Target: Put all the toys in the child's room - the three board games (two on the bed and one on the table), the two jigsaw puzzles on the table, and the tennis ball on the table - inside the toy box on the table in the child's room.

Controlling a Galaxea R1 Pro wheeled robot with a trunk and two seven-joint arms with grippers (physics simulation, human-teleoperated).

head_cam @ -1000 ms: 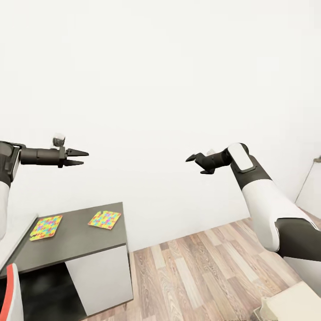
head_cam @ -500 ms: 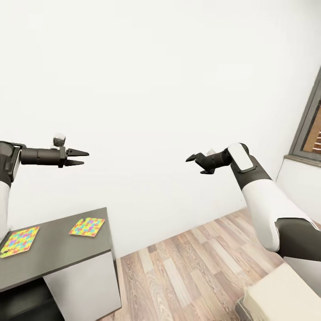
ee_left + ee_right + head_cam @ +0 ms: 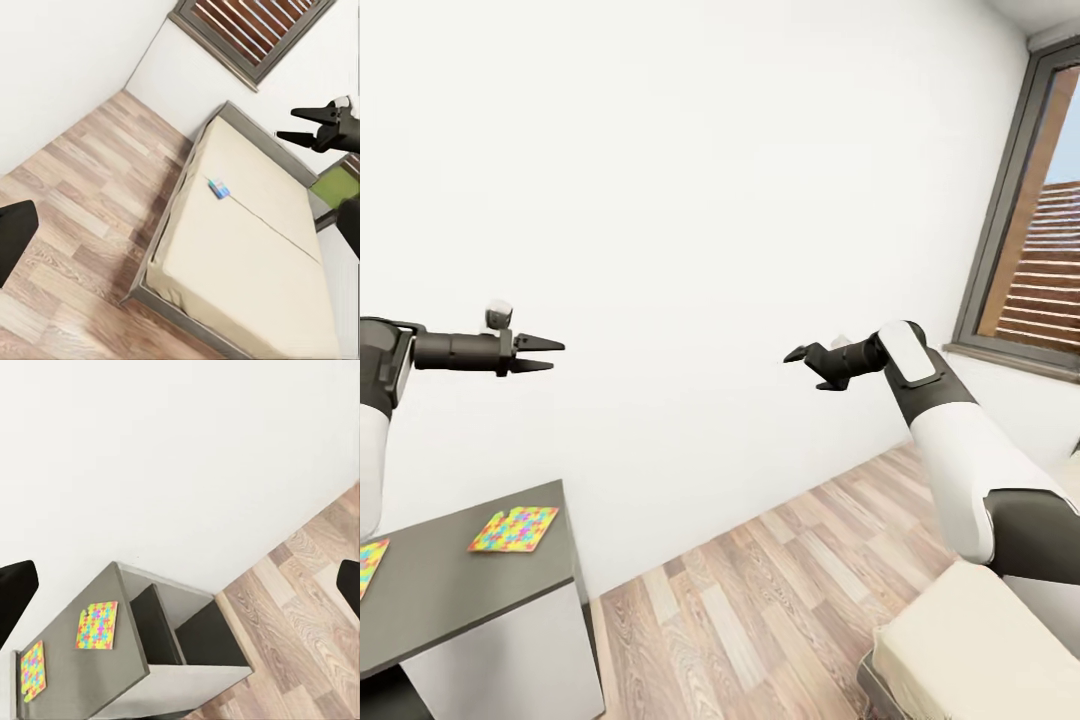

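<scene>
Grippers both up in the air with nothing in them: left gripper (image 3: 548, 354) has its fingers a bit apart, right gripper (image 3: 810, 366) is spread too. Two jigsaw puzzles (image 3: 514, 529) lie flat on the dark side unit of the table (image 3: 455, 590), one by its far edge, the other (image 3: 32, 670) further along. On the bed (image 3: 247, 262) a small blue board game (image 3: 219, 187) sits near one long edge.

You've got two jigsaw puzzles (image 3: 97, 625) (image 3: 32, 670) on the dark side unit (image 3: 82, 679), one small blue board game (image 3: 219, 187) on one bed (image 3: 247, 262), one window (image 3: 1030, 230).
</scene>
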